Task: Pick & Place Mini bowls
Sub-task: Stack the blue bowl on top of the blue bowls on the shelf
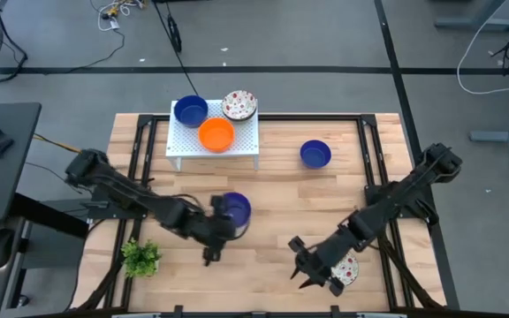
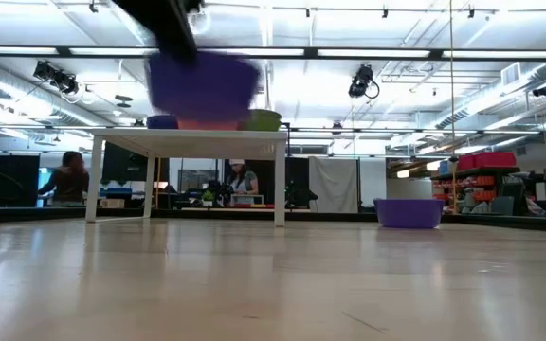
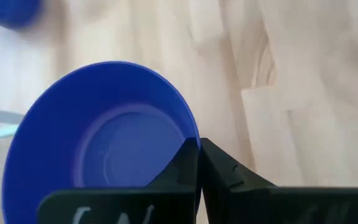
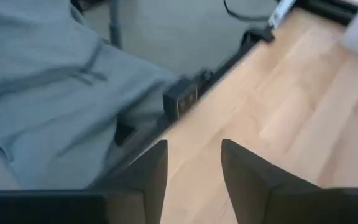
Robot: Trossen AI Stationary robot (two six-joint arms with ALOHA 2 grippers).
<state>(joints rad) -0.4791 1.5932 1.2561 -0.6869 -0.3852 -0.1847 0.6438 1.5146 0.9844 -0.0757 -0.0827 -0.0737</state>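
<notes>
My left gripper (image 1: 222,223) is shut on a solid blue mini bowl (image 1: 235,208) over the middle of the table. In the low view this bowl (image 2: 203,83) hangs in the air at about the height of the rack top. My right gripper (image 1: 310,270) is open near the table's near edge and touches nothing. A white speckled bowl (image 1: 348,269) lies on the table beside its wrist. Another blue bowl (image 1: 315,153) rests on the table toward the far right. A blue bowl (image 1: 190,110), an orange bowl (image 1: 216,134) and a speckled bowl (image 1: 239,105) sit on the white perforated rack (image 1: 241,143). My left gripper (image 3: 199,147) pinches the blue bowl's rim (image 3: 188,132), one finger inside the bowl and one outside. The fingers come from above, slanting in from the table's left. The bowl is lifted clear of the table, mouth up.
A small green plant (image 1: 140,258) stands at the near left corner. The white rack stands on legs at the far middle of the table. Black frame rails (image 1: 365,146) run along the table's sides. Bare wood lies between the two grippers (image 1: 268,230).
</notes>
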